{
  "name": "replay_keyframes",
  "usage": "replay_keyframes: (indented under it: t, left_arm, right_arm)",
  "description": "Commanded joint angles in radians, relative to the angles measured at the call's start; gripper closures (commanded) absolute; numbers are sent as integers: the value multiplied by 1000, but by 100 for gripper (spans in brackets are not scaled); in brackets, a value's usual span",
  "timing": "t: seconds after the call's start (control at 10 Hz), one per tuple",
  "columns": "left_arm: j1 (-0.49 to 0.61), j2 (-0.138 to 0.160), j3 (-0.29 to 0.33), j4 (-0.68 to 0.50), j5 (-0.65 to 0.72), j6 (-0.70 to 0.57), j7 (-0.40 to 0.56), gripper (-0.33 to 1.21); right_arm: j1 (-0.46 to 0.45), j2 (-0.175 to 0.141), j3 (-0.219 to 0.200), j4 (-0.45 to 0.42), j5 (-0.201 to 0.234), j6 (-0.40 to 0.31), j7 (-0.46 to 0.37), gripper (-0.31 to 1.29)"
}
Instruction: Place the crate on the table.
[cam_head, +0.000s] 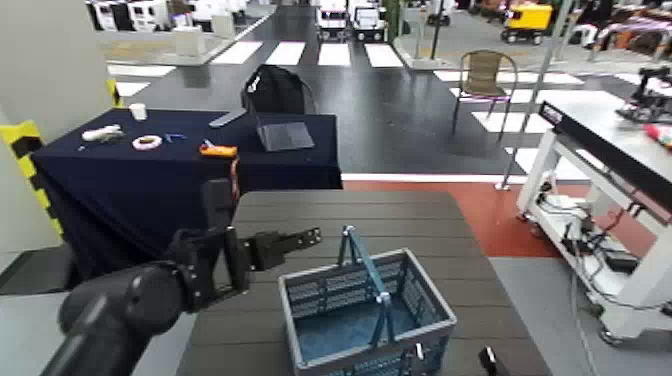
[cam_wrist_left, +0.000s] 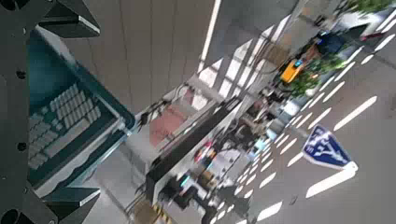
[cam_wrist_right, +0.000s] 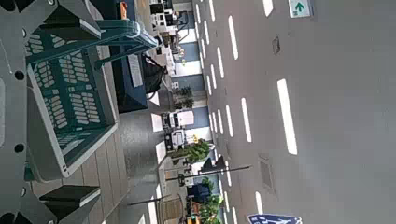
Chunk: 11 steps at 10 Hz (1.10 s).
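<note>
Left gripper (cam_head: 305, 238) open, empty, hovering over the table (cam_head: 300, 215), fingers pointing toward the teal handle (cam_head: 362, 262). Just right of it, crate (cam_head: 365, 312) upright on the dark planks, handle raised. Right gripper (cam_head: 489, 361) barely in view beside the crate's near right corner; right wrist view shows its fingers (cam_wrist_right: 70, 199) spread, holding nothing.

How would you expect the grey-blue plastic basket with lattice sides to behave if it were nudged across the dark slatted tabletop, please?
The grey-blue lattice-sided plastic basket looks empty, so probably light and easy to slide. Its broad flat base suggests it won't tip readily. The thin teal swing handle stands upright and may flop over when jolted.
</note>
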Motion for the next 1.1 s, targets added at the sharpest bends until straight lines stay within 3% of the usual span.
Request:
replay_keyframes:
  t: [0.1, 0.2, 0.5, 0.8, 1.1]
  left_arm:
    - [204, 6, 46, -232, -83, -178, 142, 10]
    - [277, 8, 46, -278, -122, -287, 191, 10]
    - [477, -81, 118, -358, -358, -511, 209, 10]
    - [620, -52, 81, -349, -447, -752, 332, 10]
    - [738, -74, 69, -315, -554, -976, 470, 10]
  right_arm:
    - [4, 5, -8, -5, 6, 3, 1, 13]
    - [7, 6, -12, -8, 11, 3, 0, 13]
    - [18, 12, -26, -19, 28, 7, 0, 13]
    - [26, 14, -29, -28, 37, 15, -6, 13]
    - [35, 14, -37, -39, 42, 21, -6, 13]
